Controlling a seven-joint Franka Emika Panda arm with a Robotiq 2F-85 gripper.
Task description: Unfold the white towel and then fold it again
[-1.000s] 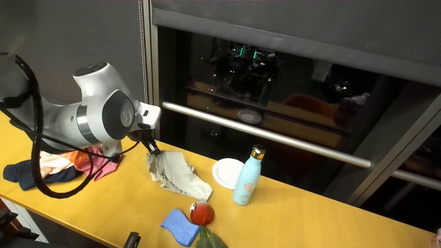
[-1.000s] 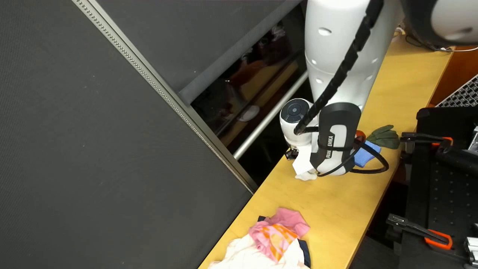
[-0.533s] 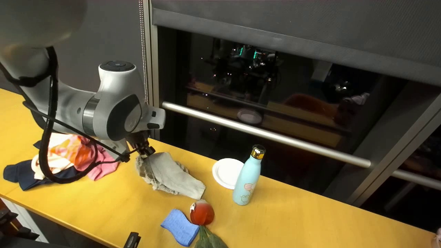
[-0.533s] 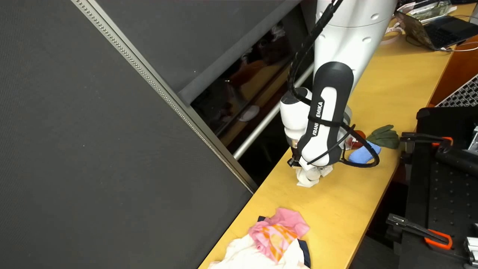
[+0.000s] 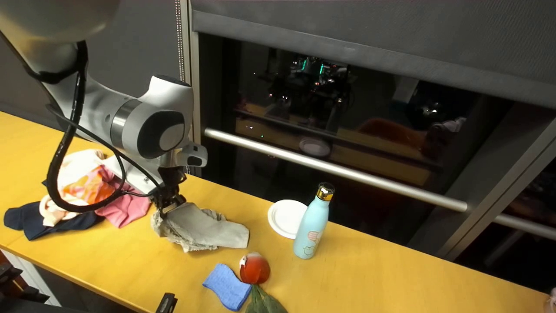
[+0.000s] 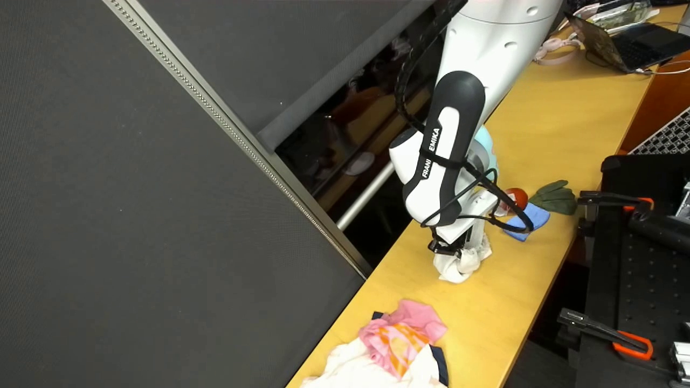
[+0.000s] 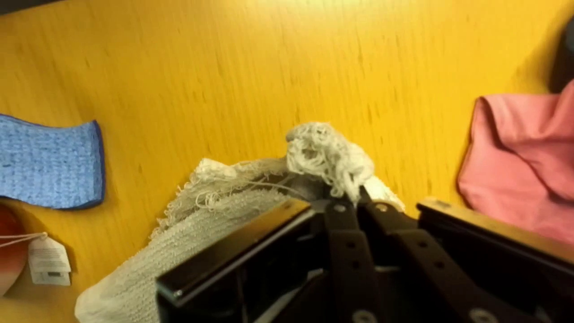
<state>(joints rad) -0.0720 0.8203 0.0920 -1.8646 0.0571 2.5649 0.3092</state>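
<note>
White towel (image 5: 206, 228) runs lengthwise from hand (image 7: 360, 204) toward bottle (image 5: 312, 228)

Tbl (image 5: 391, 278) has 1 towel (image 5: 206, 228), 1 btl (image 5: 312, 226), 1 plate (image 5: 282, 218), 1 blu cloth (image 5: 226, 287), 1 clothes heap (image 5: 89, 187).

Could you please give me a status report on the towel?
Gripper shut on white towel. Rumpled, not spread flat. Pink cloth nearby, not touching white towel, possibly in the way.
</note>
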